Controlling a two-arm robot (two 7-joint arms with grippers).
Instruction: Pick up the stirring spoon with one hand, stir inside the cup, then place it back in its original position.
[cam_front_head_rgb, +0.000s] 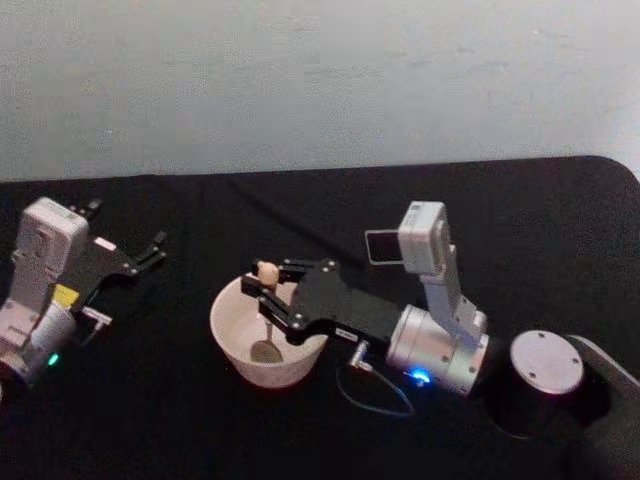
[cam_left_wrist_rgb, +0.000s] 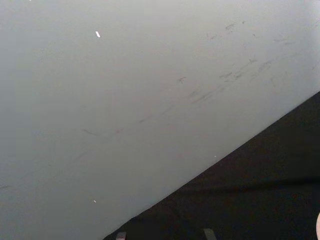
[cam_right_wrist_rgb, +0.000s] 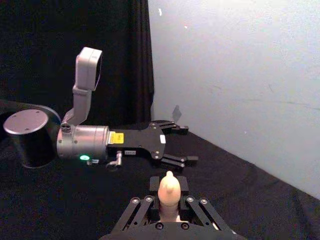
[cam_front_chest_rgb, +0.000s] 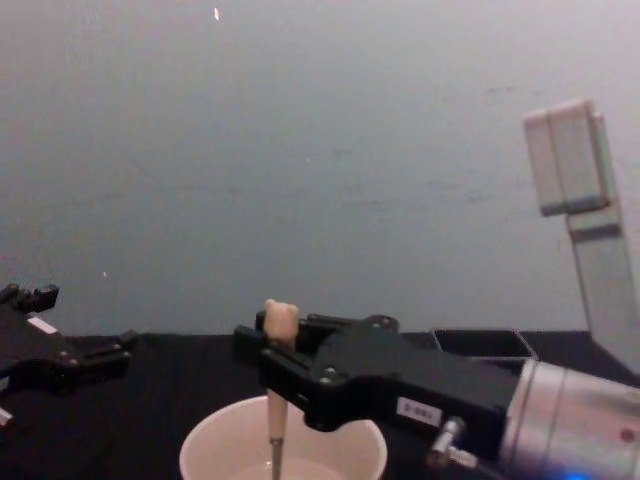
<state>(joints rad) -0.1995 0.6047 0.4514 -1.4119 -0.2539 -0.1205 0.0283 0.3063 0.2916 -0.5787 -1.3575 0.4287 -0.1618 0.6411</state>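
Observation:
The stirring spoon (cam_front_head_rgb: 267, 272) stands upright in the cream-white cup (cam_front_head_rgb: 272, 376), its bear-head top above the rim and its metal bowl down inside near the bottom. My right gripper (cam_front_head_rgb: 262, 290) reaches in from the right, level over the cup, and is shut on the spoon's beige handle (cam_front_chest_rgb: 275, 415) just below the bear head (cam_right_wrist_rgb: 169, 189). The cup's rim (cam_front_chest_rgb: 200, 452) shows beneath the gripper (cam_front_chest_rgb: 270, 350). The dark grey square holder (cam_front_chest_rgb: 485, 342) stands behind the right arm. My left gripper (cam_front_head_rgb: 152, 250) rests open at the left, apart from the cup.
A black cloth covers the table (cam_front_head_rgb: 180, 430), with a pale wall close behind. A thin cable loop (cam_front_head_rgb: 378, 392) hangs under the right wrist. The right arm's round joint cap (cam_front_head_rgb: 546, 362) sits at the front right. The left arm (cam_right_wrist_rgb: 85, 142) lies across from the cup.

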